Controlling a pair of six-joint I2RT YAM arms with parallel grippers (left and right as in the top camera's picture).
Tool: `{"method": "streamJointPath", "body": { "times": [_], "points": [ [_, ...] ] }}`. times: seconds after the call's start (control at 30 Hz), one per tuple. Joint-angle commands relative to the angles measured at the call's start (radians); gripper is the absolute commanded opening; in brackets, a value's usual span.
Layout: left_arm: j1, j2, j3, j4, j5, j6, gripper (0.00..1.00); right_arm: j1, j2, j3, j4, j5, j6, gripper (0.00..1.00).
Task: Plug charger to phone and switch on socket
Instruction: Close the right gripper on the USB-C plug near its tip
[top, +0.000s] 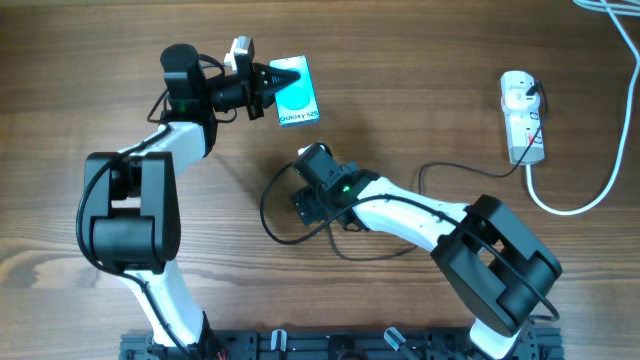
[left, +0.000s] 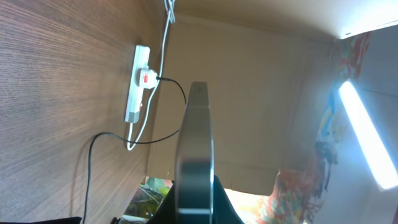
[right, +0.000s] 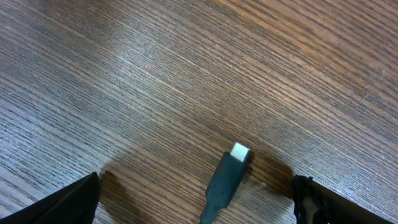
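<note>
The charger (right: 225, 180) has its small metal tip lying flat on the worktop (right: 186, 74), right between the fingers of your right gripper (right: 196, 186) — the jaws are wide apart and hold nothing. Come straight down and pinch the black part just behind the tip, so the tip sticks out in front. The phone (top: 297, 90) is ahead of this gripper, held tight by the left gripper (top: 272, 88). The socket (top: 522, 118) sits well off to its right — leave it for later.

Bright, sharp — light strip (left: 364, 134) glares (left wrist).
</note>
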Motion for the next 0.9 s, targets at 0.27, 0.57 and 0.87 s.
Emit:
{"method": "streamJointPath", "body": {
  "times": [0.27,0.57,0.87],
  "points": [
    [0.002,0.011,0.022,0.01,0.031,0.021,0.04,0.004,0.093,0.0,-0.014,-0.041,0.031,0.61],
    [0.002,0.011,0.021,0.01,0.031,0.021,0.04,0.004,0.108,0.0,-0.097,0.005,0.109,0.54],
    [0.002,0.011,0.021,0.01,0.031,0.02,0.04,0.004,0.108,0.0,-0.147,0.002,0.127,0.47]
  ]
}}
